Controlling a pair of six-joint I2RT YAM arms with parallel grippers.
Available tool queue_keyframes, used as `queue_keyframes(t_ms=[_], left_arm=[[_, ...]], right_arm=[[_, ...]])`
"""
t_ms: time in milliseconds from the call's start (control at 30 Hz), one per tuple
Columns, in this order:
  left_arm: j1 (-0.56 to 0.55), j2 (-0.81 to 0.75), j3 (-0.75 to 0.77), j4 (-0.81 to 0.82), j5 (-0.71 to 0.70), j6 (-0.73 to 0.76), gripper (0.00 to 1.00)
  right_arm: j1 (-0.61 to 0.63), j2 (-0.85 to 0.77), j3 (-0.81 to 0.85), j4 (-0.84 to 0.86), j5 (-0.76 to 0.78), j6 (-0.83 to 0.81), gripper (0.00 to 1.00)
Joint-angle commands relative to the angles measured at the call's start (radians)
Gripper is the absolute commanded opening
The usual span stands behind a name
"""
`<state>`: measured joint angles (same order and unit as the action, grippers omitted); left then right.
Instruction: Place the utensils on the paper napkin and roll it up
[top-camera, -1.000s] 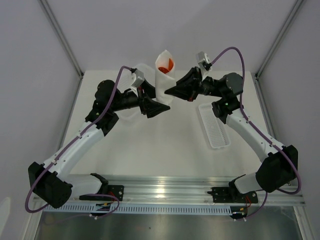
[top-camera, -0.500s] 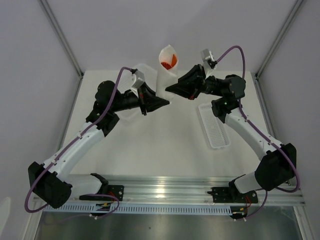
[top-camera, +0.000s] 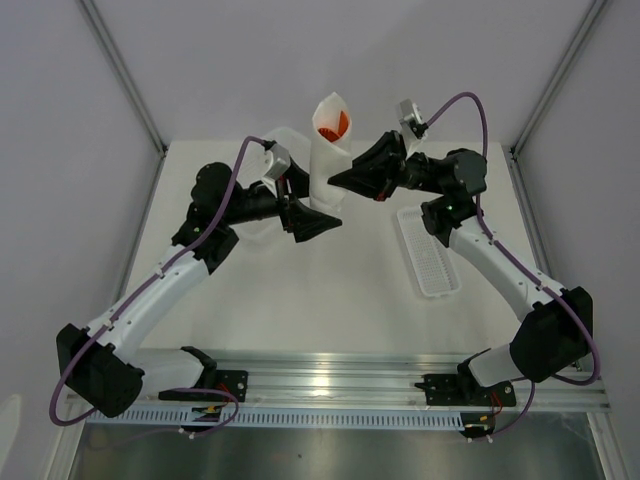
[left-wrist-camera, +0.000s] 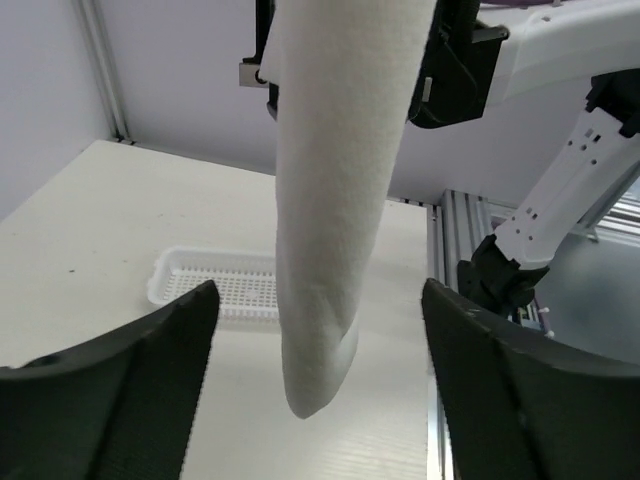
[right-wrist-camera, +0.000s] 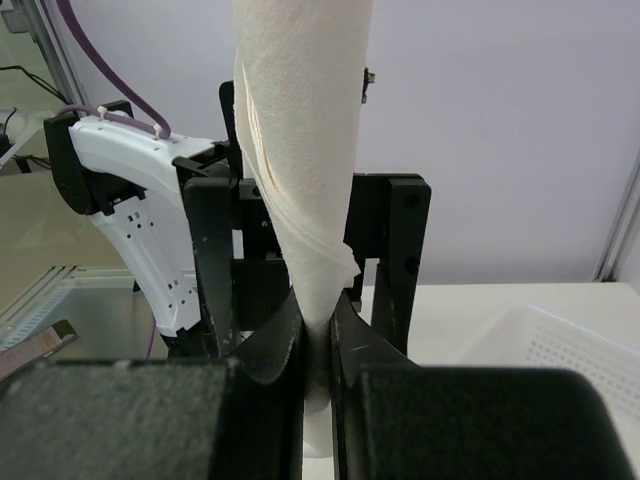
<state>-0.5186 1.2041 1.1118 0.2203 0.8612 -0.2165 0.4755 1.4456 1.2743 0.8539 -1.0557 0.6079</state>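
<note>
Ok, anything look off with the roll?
The paper napkin roll is cone-shaped: flared open on top, utensils showing, narrow below. The right tool pinches it upright; the left tool open around its lower end.

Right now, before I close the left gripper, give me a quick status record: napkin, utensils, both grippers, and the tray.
paper napkin: rolled into a tube, held upright above the table
utensils: orange-red ends showing in the roll's open top
right gripper: shut on the paper napkin, pinching the roll from its side
left gripper: open, fingers either side of the roll's lower end, not touching it
narrow tray: flat on the table beside the right arm
</note>
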Motion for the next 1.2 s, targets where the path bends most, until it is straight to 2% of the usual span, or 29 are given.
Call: queue_keyframes(t_ms=[0, 267, 500, 633, 733, 833, 967, 1167], left_arm=[[0.0, -0.038, -0.009, 0.008, 0.029, 0.035, 0.88], [0.022, -0.064, 0.0, -0.022, 0.035, 0.042, 0.9], [0.058, -0.061, 0.037, 0.004, 0.036, 0.017, 0.8], [0.075, -0.049, 0.071, 0.06, 0.054, -0.05, 0.78], [0.074, -0.037, 0.097, 0.091, 0.071, -0.099, 0.81], [0.08, -0.029, 0.111, 0.12, 0.023, -0.153, 0.81], [0.08, -0.017, 0.144, 0.129, 0.013, -0.164, 0.8], [0.077, 0.015, 0.158, 0.172, 0.001, -0.239, 0.63]], right_arm=[[0.006, -0.028, 0.019, -0.016, 0.002, -0.029, 0.0], [0.0, -0.033, 0.022, -0.084, 0.011, -0.074, 0.0], [-0.035, -0.062, 0.008, -0.122, -0.024, -0.094, 0.0], [-0.035, -0.073, 0.007, -0.183, -0.046, -0.132, 0.0], [-0.034, -0.073, -0.003, -0.225, -0.069, -0.158, 0.0], [-0.034, -0.073, -0.004, -0.317, -0.09, -0.207, 0.0], [-0.025, -0.073, -0.013, -0.334, -0.101, -0.232, 0.0], [0.0, -0.039, 0.005, -0.322, -0.116, -0.231, 0.0]])
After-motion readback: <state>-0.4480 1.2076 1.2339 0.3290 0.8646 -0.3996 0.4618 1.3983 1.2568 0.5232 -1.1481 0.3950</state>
